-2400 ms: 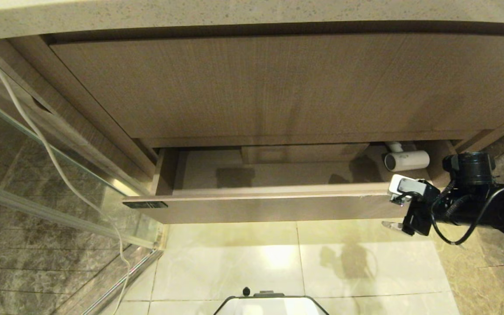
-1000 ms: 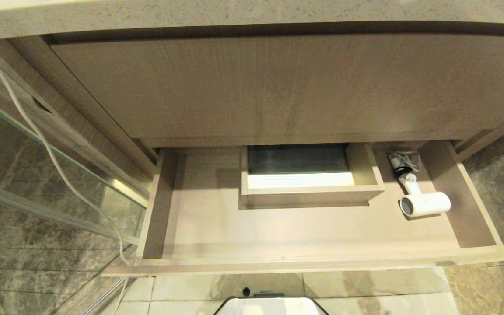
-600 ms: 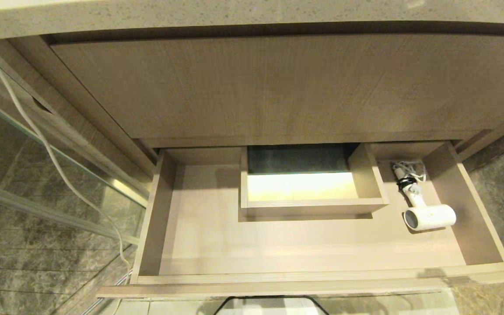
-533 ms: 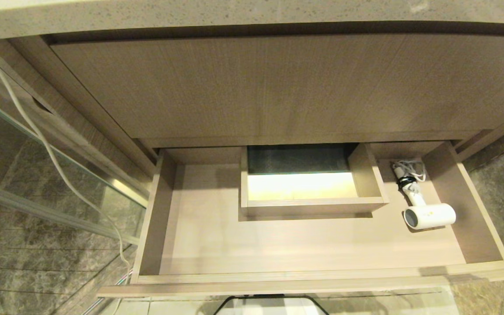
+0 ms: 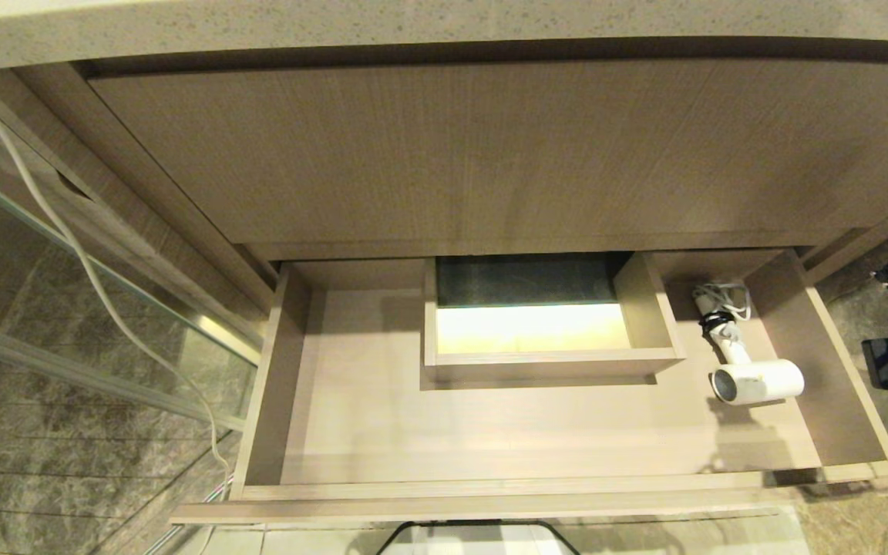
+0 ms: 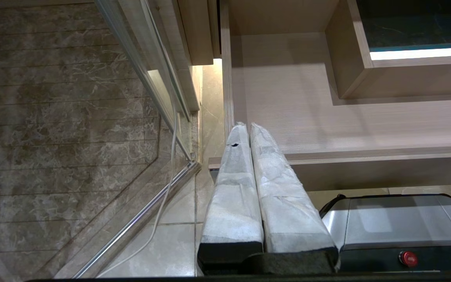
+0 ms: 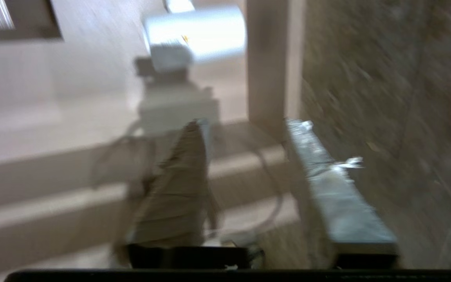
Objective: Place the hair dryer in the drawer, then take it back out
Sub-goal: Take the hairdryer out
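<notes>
One hair dryer (image 5: 756,381) lies at the right end of the pulled-out drawer (image 5: 490,505), its cord bunched behind it. The right end effector (image 7: 245,135), blurry and spread apart, holds nothing above the drawer's right front corner. The left end effector (image 6: 251,131) is pressed together near the left front corner.

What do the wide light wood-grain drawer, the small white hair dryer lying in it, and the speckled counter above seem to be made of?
Wide light wood-grain drawer: probably laminated board, matt; fine, even grain lines and thin flat walls.
Small white hair dryer: looks like smooth plastic, slightly glossy; soft highlight along the barrel, dark grille end.
Speckled counter: stone or a composite imitation, pale with fine dark flecks; which one cannot be told.
</notes>
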You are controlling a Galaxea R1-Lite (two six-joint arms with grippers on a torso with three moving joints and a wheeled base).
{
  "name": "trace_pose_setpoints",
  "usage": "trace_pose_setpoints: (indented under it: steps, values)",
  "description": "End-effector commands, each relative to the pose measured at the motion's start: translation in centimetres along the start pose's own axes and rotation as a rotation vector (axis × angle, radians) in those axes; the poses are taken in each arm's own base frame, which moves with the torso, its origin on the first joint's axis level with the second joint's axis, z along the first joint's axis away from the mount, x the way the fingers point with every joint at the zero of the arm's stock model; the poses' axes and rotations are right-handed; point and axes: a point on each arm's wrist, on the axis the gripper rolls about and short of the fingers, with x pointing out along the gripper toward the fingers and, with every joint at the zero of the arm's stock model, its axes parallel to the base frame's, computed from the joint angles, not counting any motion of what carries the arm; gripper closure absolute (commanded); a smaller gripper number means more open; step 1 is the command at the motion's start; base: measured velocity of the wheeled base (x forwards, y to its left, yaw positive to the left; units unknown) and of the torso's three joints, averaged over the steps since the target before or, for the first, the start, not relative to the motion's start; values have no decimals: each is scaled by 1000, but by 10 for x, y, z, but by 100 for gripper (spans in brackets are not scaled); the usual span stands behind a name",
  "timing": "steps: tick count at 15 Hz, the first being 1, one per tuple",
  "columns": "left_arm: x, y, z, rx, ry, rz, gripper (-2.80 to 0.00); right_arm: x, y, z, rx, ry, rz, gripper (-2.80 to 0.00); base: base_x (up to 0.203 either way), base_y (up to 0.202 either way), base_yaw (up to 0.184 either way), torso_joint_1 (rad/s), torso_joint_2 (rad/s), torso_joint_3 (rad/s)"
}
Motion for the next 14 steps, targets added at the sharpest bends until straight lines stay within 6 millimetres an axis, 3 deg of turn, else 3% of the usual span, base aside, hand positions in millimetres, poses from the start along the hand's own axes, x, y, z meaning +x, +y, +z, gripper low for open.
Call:
trace_pose_setpoints:
  steps: [1, 9, 14]
  values:
    - [0, 0, 0, 0, 1, 0, 0, 53, 5, 1, 2, 73, 57, -280, 0, 0, 0, 0, 0, 0]
    - [0, 0, 0, 0, 0, 0, 0, 173, 20, 12, 61, 58, 162, -280, 0, 0, 0, 0, 0, 0]
    - [0, 0, 0, 0, 1, 0, 0, 209, 28, 5, 100, 33, 224, -280, 0, 0, 0, 0, 0, 0]
